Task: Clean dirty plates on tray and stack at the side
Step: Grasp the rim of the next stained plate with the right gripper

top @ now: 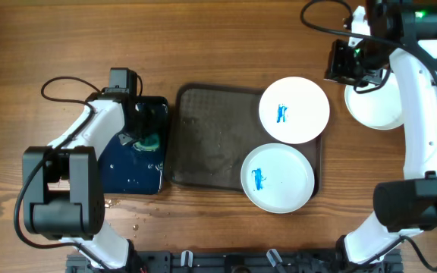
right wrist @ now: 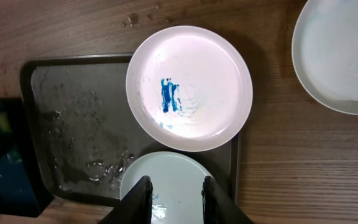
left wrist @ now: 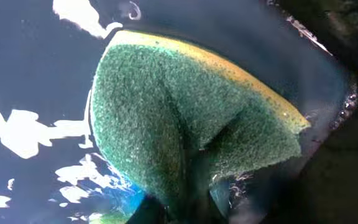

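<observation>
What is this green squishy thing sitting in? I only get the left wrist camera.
Observer: The sponge sits in a small black tray, left of the big grey tray.
Operator: Any dirty plates?
Observer: Two on the grey tray have blue smears: far plate, near plate.
Operator: And the third?
Observer: The third plate lies on the wooden table, right of the tray; no blue shows on it.

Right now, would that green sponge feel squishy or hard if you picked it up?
Probably squishy: the sponge is creased deep down its middle. It sits in water, so it may drip and feel heavier than it looks. Its green face looks rough, so likely not slippery.
</observation>
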{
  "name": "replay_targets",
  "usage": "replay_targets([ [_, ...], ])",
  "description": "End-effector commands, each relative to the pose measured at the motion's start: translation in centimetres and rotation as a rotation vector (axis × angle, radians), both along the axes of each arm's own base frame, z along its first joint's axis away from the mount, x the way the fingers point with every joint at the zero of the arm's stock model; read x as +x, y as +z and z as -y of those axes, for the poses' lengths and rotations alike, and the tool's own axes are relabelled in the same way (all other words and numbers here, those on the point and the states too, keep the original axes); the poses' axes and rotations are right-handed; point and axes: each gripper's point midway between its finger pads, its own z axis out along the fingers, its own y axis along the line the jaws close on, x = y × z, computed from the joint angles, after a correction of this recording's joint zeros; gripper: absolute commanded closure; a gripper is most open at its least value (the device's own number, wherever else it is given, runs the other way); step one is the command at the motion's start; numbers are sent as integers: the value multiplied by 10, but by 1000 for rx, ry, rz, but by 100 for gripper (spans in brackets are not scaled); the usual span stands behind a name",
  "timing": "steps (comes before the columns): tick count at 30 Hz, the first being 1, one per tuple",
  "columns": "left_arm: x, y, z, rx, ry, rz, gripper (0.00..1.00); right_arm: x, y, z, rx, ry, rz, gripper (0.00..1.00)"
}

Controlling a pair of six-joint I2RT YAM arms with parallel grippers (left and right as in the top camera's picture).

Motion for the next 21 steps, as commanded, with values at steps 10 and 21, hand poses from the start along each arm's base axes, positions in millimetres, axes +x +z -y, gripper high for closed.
replay_targets([
  [10, -1, -7, -4, 23, 22, -18, 96, -34, -156, 43, -164, -176, -230, 48],
  [21, -7, -8, -4, 25, 19, -44, 96, -10, -217, 44, -153, -208, -237, 56],
])
